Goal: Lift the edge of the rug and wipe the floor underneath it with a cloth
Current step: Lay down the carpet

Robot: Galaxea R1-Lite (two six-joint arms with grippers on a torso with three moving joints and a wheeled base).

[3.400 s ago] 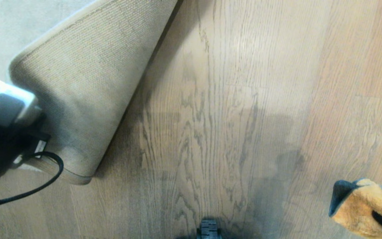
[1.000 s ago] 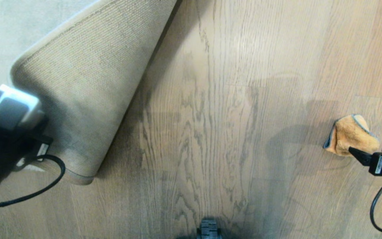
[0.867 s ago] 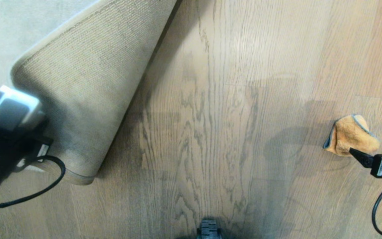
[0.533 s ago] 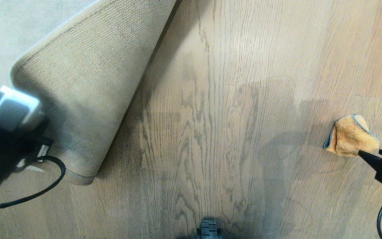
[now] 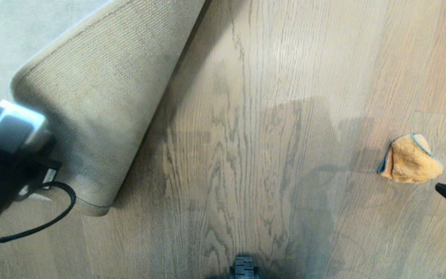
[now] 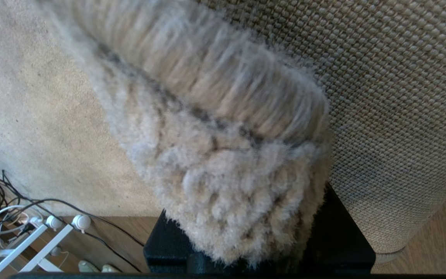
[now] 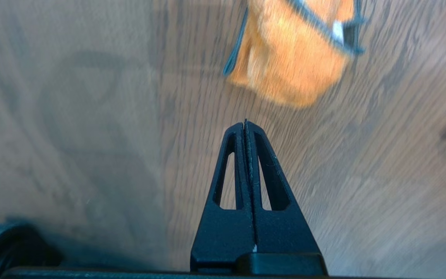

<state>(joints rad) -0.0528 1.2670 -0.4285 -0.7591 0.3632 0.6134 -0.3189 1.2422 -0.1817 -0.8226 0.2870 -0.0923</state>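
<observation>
Rug edge [image 5: 91, 116] folded back, gripped in left claw [image 6: 246, 217]; cloth [image 5: 410, 159] loose just beyond closed, empty right claw [image 7: 245, 128].

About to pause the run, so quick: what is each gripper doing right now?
Left gripper: shut on the rug edge, holding it folded back.
Right gripper: shut and empty; the cloth lies on the floor just ahead of it.

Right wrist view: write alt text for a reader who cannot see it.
The right gripper, its two black fingers pressed together and holding nothing, points at a crumpled orange microfibre cloth with grey trim. The cloth lies just beyond the fingertips, apart from them, on the brown wood-grain plank floor.
</observation>
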